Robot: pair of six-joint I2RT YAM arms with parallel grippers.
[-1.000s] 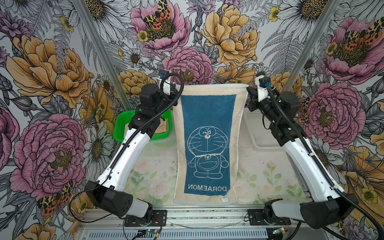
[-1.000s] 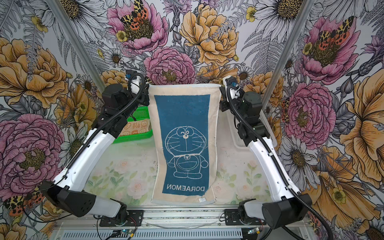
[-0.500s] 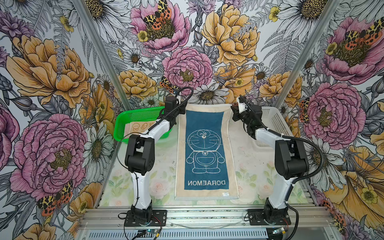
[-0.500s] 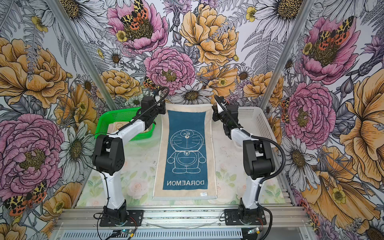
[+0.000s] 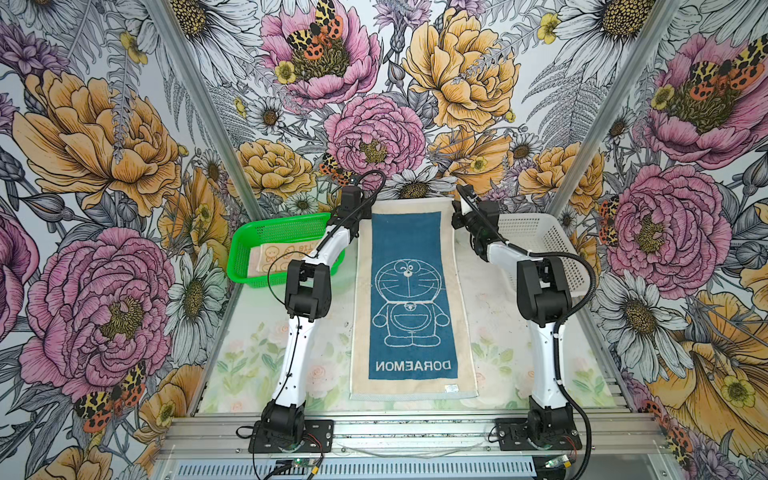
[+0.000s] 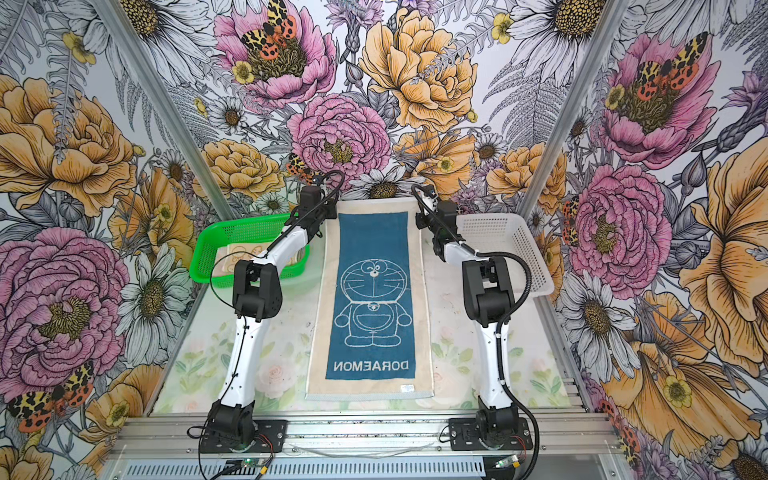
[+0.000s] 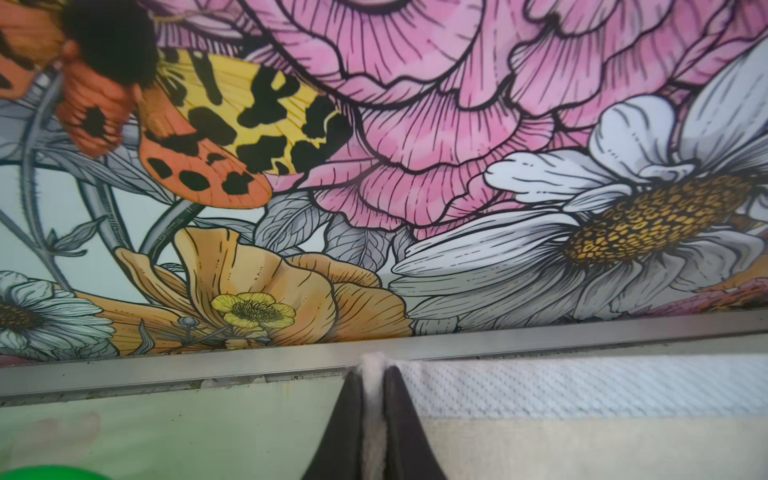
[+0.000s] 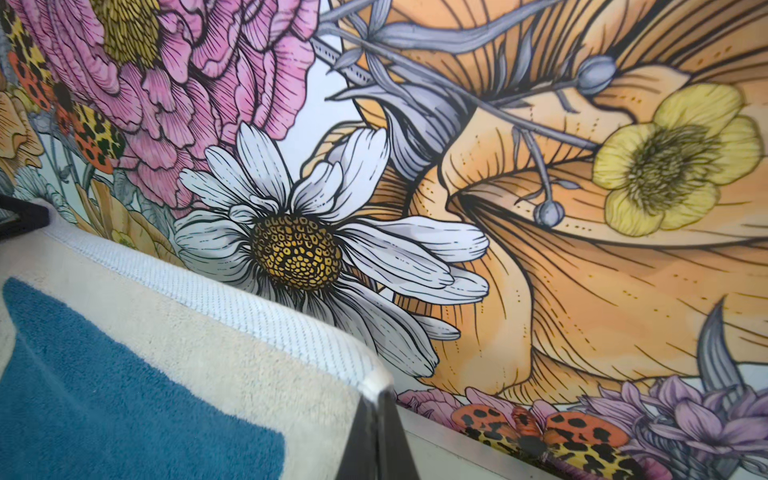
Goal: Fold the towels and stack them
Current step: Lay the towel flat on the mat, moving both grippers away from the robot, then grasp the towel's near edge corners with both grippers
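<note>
So the Doraemon towel [image 5: 413,299] [image 6: 372,299] is spread out mostly flat and unfolded on the table [image 5: 257,353], lengthwise down the middle between the two arms. It's blue in the centre with a cream border, and the lettering at the near end reads backwards from where I'm standing. Its far edge is held up off the table. Both arms are stretched out to that far end, one on each corner. The left hand [image 5: 365,210] [image 7: 372,370] is on the far left corner, and in the left wrist view you can see a strip of the cream cloth squeezed between its two dark fingers [image 7: 353,415], so it's clamped on the towel. The right hand [image 5: 456,212] [image 8: 376,395] is doing the same on the far right corner, with its jaws pressed together and the corner's white hem pinched at the tips. Just left of the towel there's a green basket [image 5: 249,249] with a pale beige towel [image 5: 282,257] lying in it, though the pattern is too small for me to make out properly. Off to the right there's a white basket [image 5: 536,232], tucked behind the right arm.
</note>
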